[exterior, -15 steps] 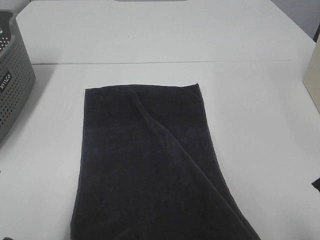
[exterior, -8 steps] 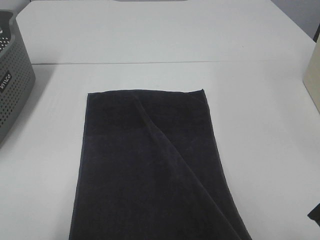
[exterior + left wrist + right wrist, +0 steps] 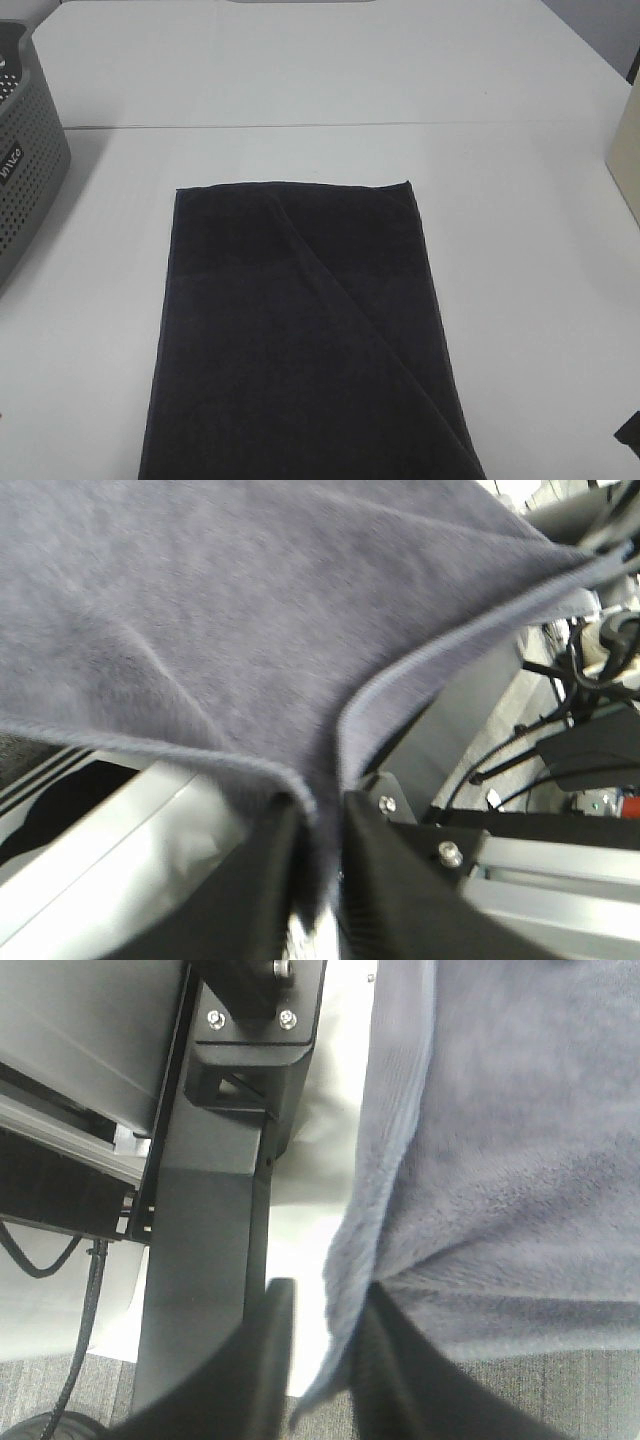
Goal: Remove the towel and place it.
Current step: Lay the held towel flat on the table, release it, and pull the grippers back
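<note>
Jaws of L and R grippers, wrist views. L gripper (image 3: 320,815): we are seeing two black ribbed fingers (image 3: 385,890) standing a narrow gap apart, with a hemmed corner of the towel (image 3: 250,610) dropping between them and filling that gap. We cannot tell whether the fabric is being pinched or is only lying there. R gripper (image 3: 328,1295): the jaws are standing apart. The towel's rolled hem is resting against one finger (image 3: 385,1360), while pale background is showing between the hem and the other finger, so nothing is being clamped.

Ext. view: the towel (image 3: 290,330) is lying flat on the white table (image 3: 300,70), a dark charcoal terry rectangle w/ a diagonal fold line. Its near end is running out of the lower edge of the picture. The grey perforated basket (image 3: 25,170) is standing well apart, at the table's left.
</note>
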